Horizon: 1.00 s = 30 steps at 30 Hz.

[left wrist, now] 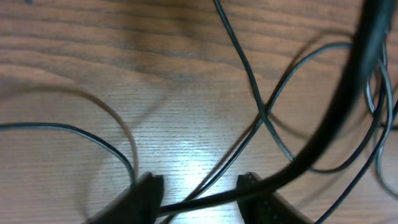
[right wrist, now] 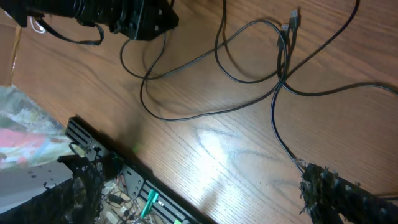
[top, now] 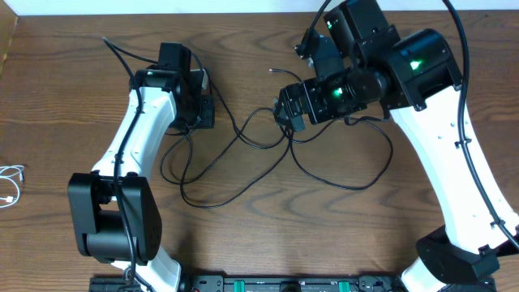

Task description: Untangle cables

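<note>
Although the black cables (top: 243,174) are spread across the middle of the table (top: 340,243), they are looped over one another between the two arms, and a crossing is seen plainly in the left wrist view. The white cable (top: 10,182) is coiled well apart from them, at the far left edge.

The left gripper (left wrist: 200,190) is lowered over the tangle. Its fingertips (left wrist: 149,186) are seen standing somewhat apart, with one black strand running across the gap. That strand is not yet pinched. The right gripper (top: 284,109) is spread wide near the other side of the loops, and nothing is seen held in it.

Several mishaps can be expected from here. If the strand is seized too near the crossing, a second cable may be caught with it and the knot drawn tighter. If the thin cord is gripped weakly, it may be lost as soon as it is pulled. If the bundle is not held down on the other side, the whole heap may simply be dragged along, and a plug (right wrist: 293,18) may be snagged in a loop.
</note>
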Available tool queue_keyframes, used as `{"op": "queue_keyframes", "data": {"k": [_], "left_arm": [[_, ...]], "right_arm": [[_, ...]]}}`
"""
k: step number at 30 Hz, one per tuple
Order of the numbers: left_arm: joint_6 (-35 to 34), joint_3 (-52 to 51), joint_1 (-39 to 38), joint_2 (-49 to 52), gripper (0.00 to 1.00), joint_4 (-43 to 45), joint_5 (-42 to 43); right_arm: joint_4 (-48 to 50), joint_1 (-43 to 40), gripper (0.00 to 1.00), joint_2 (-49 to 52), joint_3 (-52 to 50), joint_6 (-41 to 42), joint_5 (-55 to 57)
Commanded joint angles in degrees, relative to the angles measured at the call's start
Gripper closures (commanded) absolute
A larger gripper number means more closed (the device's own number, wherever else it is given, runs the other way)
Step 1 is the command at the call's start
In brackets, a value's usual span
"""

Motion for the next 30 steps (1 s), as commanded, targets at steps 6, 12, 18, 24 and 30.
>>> {"op": "queue_keyframes", "data": {"k": [6, 12, 18, 24, 30], "left_arm": [[-1.4, 2.3, 0.3, -0.5, 0.93, -0.8, -0.7], [-6.7, 14.3, 2.3, -6.5, 0.93, -3.6, -0.8], [-12.5, 22.9, 7.5, -15.0, 0.93, -3.3, -6.6], [-18.8, 23.3, 18.8, -20.5, 0.93, -3.8, -13.8], [-26.4, 23.2, 30.5, -19.4, 0.93, -10.1, -13.3]], "right_arm": [[-0.5, 1.0, 0.01, -0.2, 0.5, -0.2, 1.1], [-0.4, 1.0, 0.01, -0.2, 0.5, -0.2, 1.1], [-0.5, 1.0, 0.01, -0.2, 0.5, -0.2, 3.8], [-0.4, 1.0, 0.01, -0.2, 0.5, -0.2, 4.2], [-0.4, 1.0, 0.01, -0.2, 0.5, -0.2, 5.4]]}}
